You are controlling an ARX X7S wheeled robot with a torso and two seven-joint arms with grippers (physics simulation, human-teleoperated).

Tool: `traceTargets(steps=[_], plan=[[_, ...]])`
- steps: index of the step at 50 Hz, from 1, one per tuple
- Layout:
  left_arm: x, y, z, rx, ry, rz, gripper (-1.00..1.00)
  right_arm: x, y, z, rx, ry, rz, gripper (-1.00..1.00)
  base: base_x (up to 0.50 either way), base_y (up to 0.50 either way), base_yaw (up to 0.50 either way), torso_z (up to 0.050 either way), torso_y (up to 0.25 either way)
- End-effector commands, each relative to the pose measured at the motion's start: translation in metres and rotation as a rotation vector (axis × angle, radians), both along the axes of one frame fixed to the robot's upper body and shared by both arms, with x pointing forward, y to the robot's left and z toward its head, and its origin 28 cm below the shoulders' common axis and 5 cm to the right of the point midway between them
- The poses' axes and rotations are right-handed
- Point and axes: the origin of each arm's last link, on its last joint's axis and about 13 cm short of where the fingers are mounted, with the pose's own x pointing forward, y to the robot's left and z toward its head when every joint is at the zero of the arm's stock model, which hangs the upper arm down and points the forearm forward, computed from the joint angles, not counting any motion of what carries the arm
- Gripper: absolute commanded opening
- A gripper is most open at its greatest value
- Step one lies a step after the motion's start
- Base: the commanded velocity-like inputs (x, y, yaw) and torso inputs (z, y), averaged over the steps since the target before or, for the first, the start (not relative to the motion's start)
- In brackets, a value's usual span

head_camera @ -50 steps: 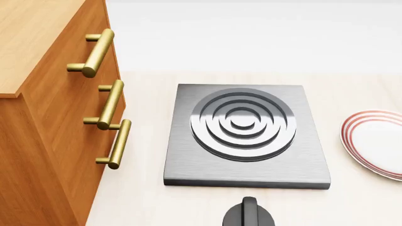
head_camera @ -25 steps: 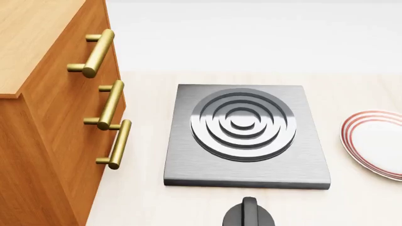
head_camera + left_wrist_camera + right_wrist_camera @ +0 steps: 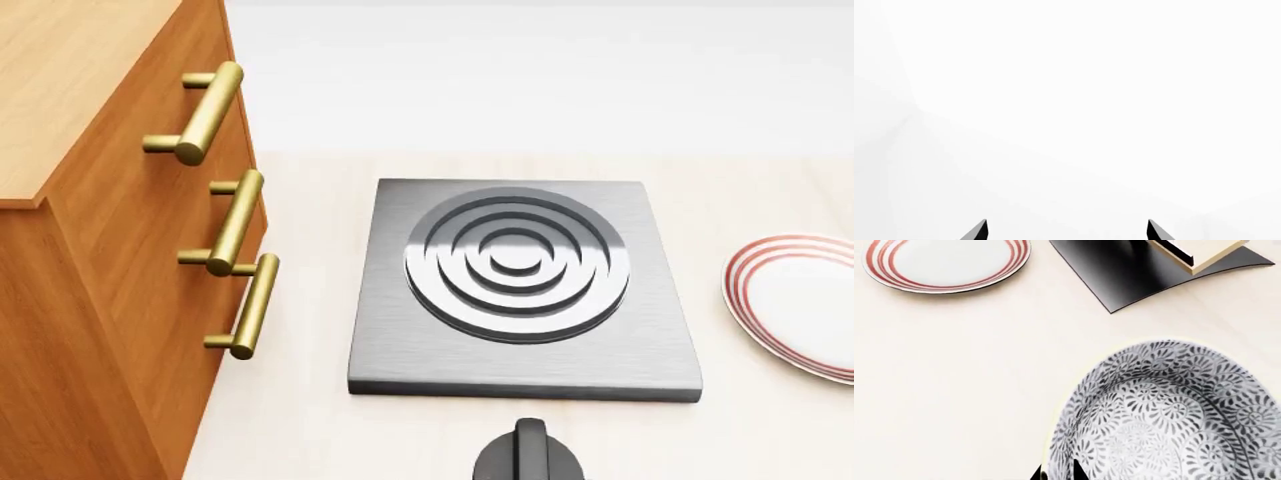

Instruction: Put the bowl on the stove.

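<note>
Resting on pale countertop [image 3: 307, 430], stove [image 3: 523, 290], bowl [image 3: 1167, 415]

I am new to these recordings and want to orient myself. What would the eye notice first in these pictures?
In the head view, the stove lies in the middle of the pale counter, its ringed burner bare, with a wooden cabinet to its left and a red-rimmed plate at the right edge. In the right wrist view, the patterned bowl fills the near corner, right by the right gripper.
</note>
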Motion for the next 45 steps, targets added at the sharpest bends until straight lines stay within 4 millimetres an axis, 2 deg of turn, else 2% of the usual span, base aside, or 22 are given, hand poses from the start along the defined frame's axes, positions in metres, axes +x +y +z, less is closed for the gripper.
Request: traceTargets(steps=[1, 12, 20, 24, 31, 45], plan=[[0.001, 0.001, 0.0, 0.012, -0.027, 0.009, 1.0, -0.012, -0.004, 0.013, 0.0, -0.036, 0.016, -1.0, 0.0, 0.0, 0.0, 0.0, 0.0], [0.001, 0.001, -0.001, 0.01, -0.025, 0.006, 1.0, -0.021, -0.008, 0.044, -0.019, -0.068, 0.084, -1.0, 0.0, 0.0, 0.0, 0.0, 0.0], [0.0, 0.001, -0.001, 0.011, -0.025, 0.004, 1.0, -0.01, -0.001, 0.076, -0.074, -0.124, 0.19, -1.0, 0.0, 0.0, 0.0, 0.0, 0.0], [0.0, 0.001, -0.001, 0.01, -0.024, 0.002, 1.0, -0.006, 0.001, 0.085, -0.094, -0.142, 0.213, -1.0, 0.0, 0.0, 0.0, 0.0, 0.0], [0.0, 0.001, -0.001, 0.01, -0.024, 0.003, 1.0, 0.008, 0.01, 0.104, -0.123, -0.17, 0.284, -1.0, 0.0, 0.0, 0.0, 0.0, 0.0], [0.002, 0.001, -0.002, 0.009, -0.02, 0.003, 1.0, 0.056, 0.031, 0.132, -0.159, -0.218, 0.409, -1.0, 0.0, 0.0, 0.0, 0.0, 0.0]])
